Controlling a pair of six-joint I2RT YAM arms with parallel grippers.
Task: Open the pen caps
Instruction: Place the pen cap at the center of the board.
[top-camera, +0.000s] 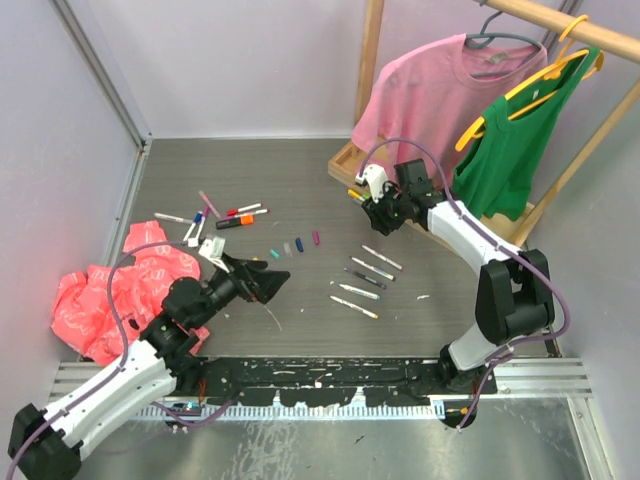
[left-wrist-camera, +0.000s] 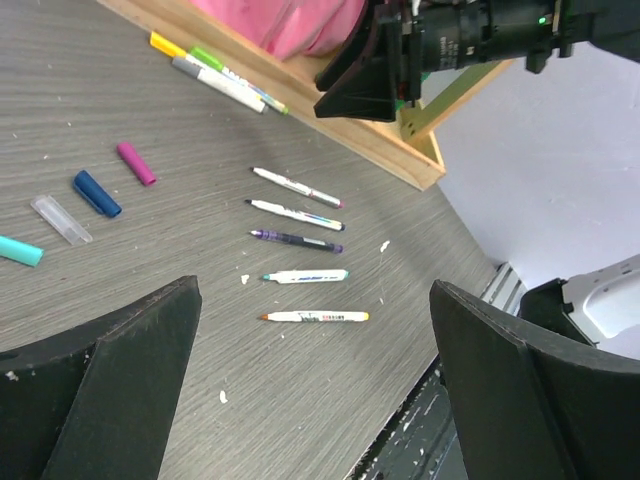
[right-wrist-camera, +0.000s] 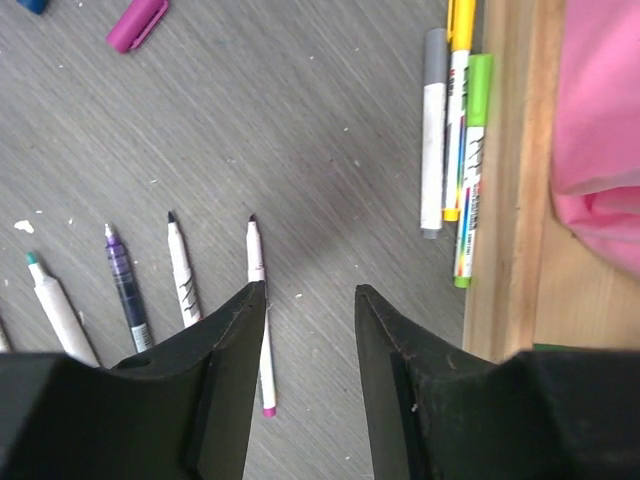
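- Four loose pen caps (left-wrist-camera: 135, 163), magenta, blue, clear and teal, lie in a row on the table (left-wrist-camera: 200, 100).
- Near them, five uncapped pens (left-wrist-camera: 296, 241) lie side by side.
- The left gripper (left-wrist-camera: 312, 300) hangs over these, fingers spread wide, empty.
- The right gripper (right-wrist-camera: 310, 300) hovers beside the pink-ended pen (right-wrist-camera: 256, 255), fingers partly apart, holding nothing.
- Three capped pens (right-wrist-camera: 433, 130) lie against the wooden rack base (right-wrist-camera: 510, 200).

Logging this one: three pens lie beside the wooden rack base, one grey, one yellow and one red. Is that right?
Not quite. The third pen is green, not red. The right wrist view shows it next to the grey pen and the yellow pen, all three lying beside the wooden rack base.
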